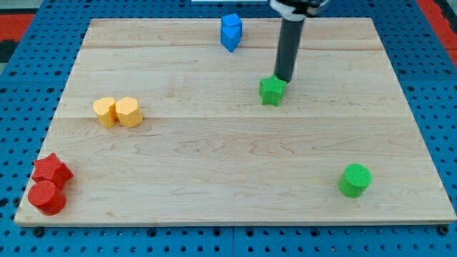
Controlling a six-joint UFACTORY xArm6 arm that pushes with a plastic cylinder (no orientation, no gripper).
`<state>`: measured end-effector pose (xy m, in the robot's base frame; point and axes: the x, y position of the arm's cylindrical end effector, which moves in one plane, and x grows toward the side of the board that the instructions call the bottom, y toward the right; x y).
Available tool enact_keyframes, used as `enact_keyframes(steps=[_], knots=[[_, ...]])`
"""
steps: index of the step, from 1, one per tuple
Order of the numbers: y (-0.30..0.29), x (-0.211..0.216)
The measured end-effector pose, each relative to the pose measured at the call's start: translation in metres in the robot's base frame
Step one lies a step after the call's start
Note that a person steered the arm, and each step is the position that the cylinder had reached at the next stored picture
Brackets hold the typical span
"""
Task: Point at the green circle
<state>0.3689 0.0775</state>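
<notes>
While the green circle (355,179) sits alone near the counter's (214,157) lower right corner, my tip (283,80) rests well apart from it, up beside the green star (271,91), touching or nearly touching its upper right edge. There is no gripper, only the rod. I judge the approach barely begun; next comes a slide down and rightward, stopping just short of the circle.

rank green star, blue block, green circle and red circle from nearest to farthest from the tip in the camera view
From my tip:
1. green star, right at the tip, just below-left.
2. blue block, toward the view's top, left of the rod.
3. green circle, lower right.
4. red circle, bottom-left corner.
</notes>
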Motion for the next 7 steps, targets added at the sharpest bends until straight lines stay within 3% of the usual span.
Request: enact_keyframes(steps=[2, 3, 4, 6, 7], knots=[[-0.022, 0.061], [-0.078, 0.039], [-0.080, 0.056], [0.007, 0.112], [-0.009, 0.039]])
